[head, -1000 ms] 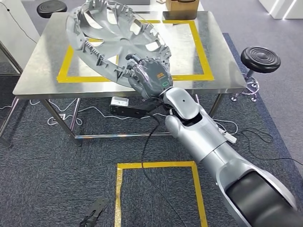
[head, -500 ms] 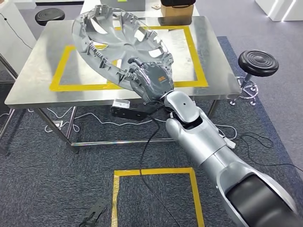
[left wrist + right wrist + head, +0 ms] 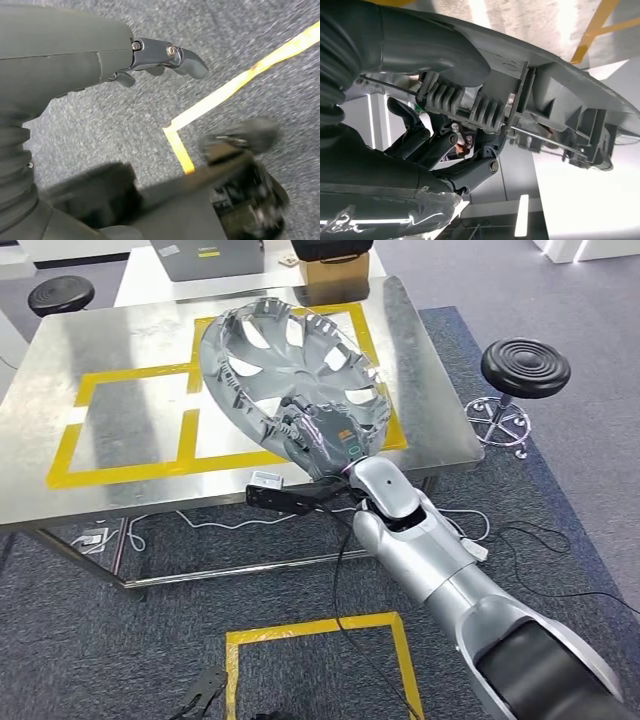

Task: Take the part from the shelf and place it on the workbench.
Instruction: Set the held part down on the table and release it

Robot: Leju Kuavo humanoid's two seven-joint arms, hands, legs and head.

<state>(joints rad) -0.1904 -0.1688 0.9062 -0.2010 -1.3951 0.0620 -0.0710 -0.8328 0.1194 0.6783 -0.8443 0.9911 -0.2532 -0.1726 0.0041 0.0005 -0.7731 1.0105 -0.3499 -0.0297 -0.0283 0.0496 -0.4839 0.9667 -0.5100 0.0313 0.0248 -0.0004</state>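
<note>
The right hand (image 3: 326,435) grips the near rim of the part (image 3: 290,365), a grey plastic wheel cover, with its fingers curled over the edge. In the right wrist view the thumb (image 3: 433,52) presses on 1 face of the rim while the darker fingers (image 3: 444,145) close on the other face, so the cover is clamped between them. The part is tilted, its far edge higher than the gripped edge, and it hangs over the workbench (image 3: 45,410), above the right of 2 yellow tape rectangles (image 3: 113,472) marked on the steel top. Whether its lower edge touches the top cannot be told. The silver right arm (image 3: 423,540) reaches up from the lower right.

The left hand (image 3: 166,55) hangs over grey carpet (image 3: 113,120), its fingers stretched out and holding nothing.

At the far edge of the bench sits a brown box (image 3: 332,265). A black stool (image 3: 524,367) stands to the right of the bench and another stool (image 3: 60,294) at its far left. Cables (image 3: 521,540) trail across the carpet under and beside the bench. A yellow tape square (image 3: 317,632) marks the floor in front of the robot.
</note>
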